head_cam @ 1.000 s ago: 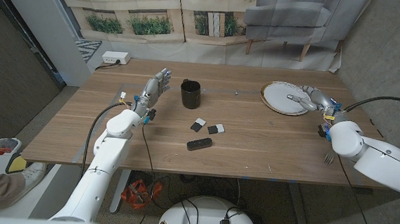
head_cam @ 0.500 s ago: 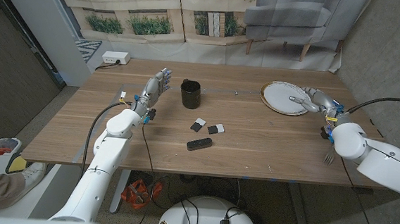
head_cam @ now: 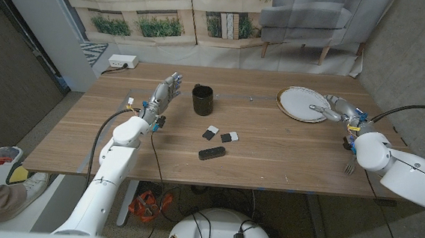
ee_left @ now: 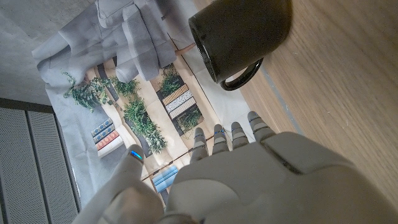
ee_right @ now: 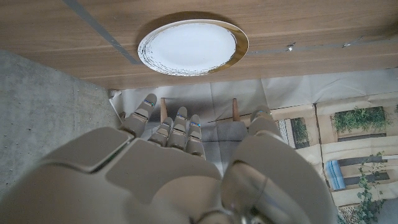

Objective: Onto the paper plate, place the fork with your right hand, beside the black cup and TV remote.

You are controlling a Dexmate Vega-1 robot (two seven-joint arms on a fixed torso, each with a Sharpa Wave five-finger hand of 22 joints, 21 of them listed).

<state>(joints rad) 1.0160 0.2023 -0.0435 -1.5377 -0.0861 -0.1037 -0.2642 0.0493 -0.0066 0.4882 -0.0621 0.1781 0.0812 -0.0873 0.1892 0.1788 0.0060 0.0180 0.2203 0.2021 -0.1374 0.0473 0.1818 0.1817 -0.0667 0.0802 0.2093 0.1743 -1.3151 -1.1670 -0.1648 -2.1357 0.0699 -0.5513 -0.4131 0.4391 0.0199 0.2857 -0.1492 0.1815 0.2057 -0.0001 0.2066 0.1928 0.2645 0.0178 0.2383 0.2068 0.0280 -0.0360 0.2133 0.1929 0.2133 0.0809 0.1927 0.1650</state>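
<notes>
Head view, with wrist views. The chief risk we judge here is a missed pick. The fork (head_cam: pixel 349 168), which we take to be the small dark pronged object, lies at the near right edge of the desk (head_cam: pixel 285 147), close beside the right forearm. A reach back toward it could nudge it off the edge. A thin utensil lying flat on wood may also slip from the fingers when pinched.

A second risk is contact with the paper plate (head_cam: pixel 298 102): it is light, and the fingers overhanging its right rim could shift it.

The right hand (head_cam: pixel 336 107) is at the far right of the desk, over the plate's right rim, with its fingers apart and nothing in them. The plate itself is bare. The fork is therefore well apart from this hand, nearer to us and slightly to the right, not yet grasped.

The black cup (head_cam: pixel 202 100) and TV remote (head_cam: pixel 211 153) sit mid-desk, well left of the plate. The left hand (head_cam: pixel 165 95) stands empty with its fingers extended, just left of the cup.
</notes>
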